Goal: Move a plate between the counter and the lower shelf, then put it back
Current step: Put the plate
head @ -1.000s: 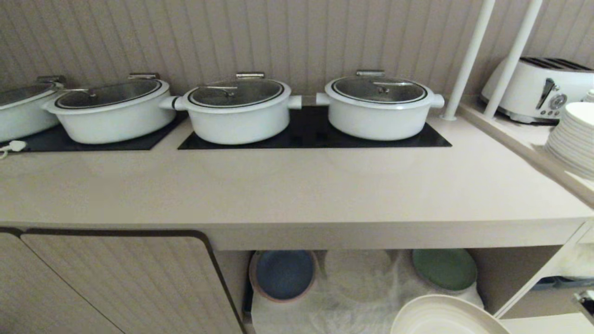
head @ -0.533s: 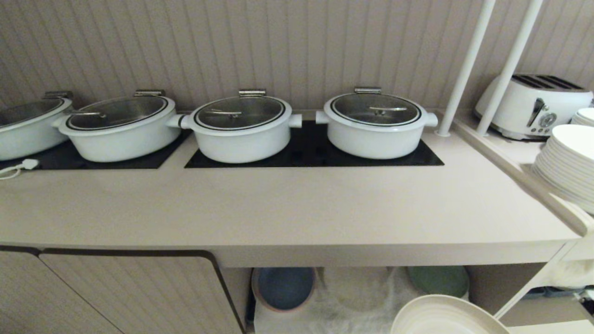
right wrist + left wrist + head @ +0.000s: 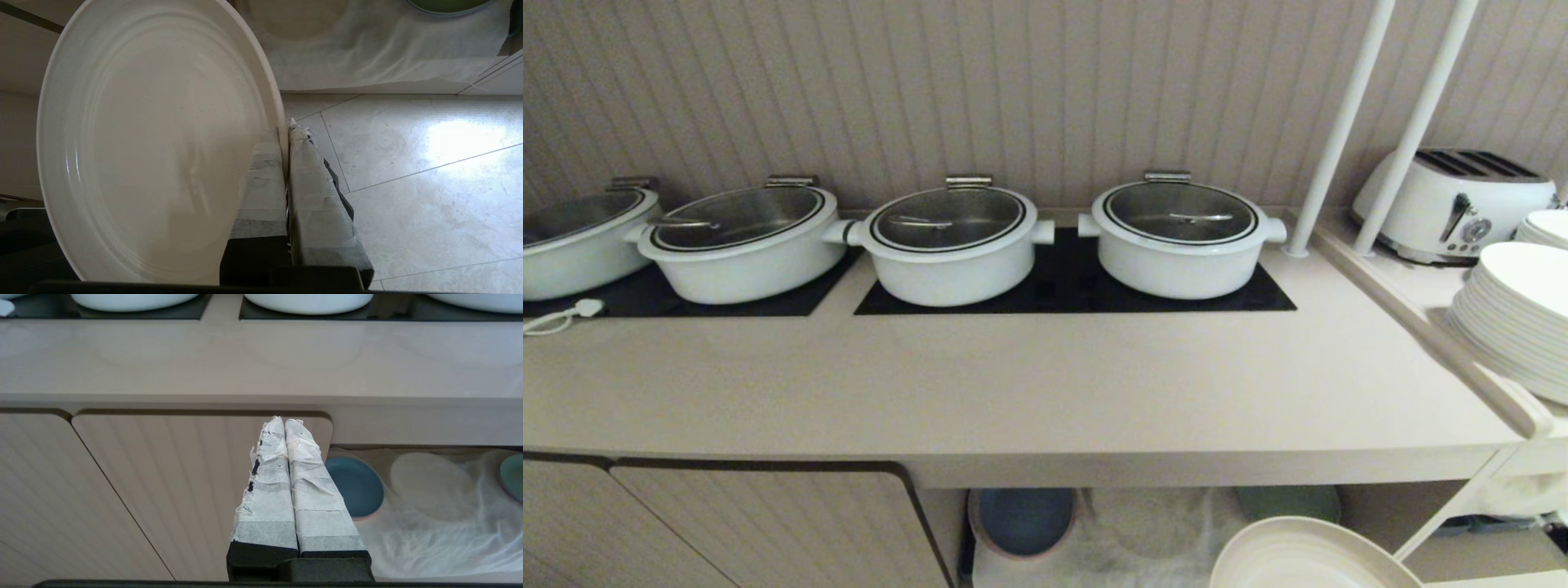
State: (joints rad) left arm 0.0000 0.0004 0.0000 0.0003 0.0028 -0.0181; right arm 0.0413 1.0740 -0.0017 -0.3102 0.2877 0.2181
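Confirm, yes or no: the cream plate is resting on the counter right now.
No, the plate is clamped by its rim in the right gripper, off the counter.

Four white pots (image 3: 952, 245) with glass lids stand in a row along the 12 o'clock side of the table (image 3: 1045, 384) — two on each of the two black hob panels (image 3: 1070, 286). One white toaster (image 3: 1454, 204) sits at 2 o'clock, beside two white poles (image 3: 1339, 122). Two stacks of white plates (image 3: 1511, 327) rest at 3 o'clock; the number in each cannot be told. In the lower shelf (image 3: 1372, 506) lie three plates — one blue plate (image 3: 1023, 518), one pale plate (image 3: 429, 484), one green plate (image 3: 1286, 500). One cream plate (image 3: 1298, 559) shows at 5 o'clock. Two cabinet doors (image 3: 163, 490) are visible.
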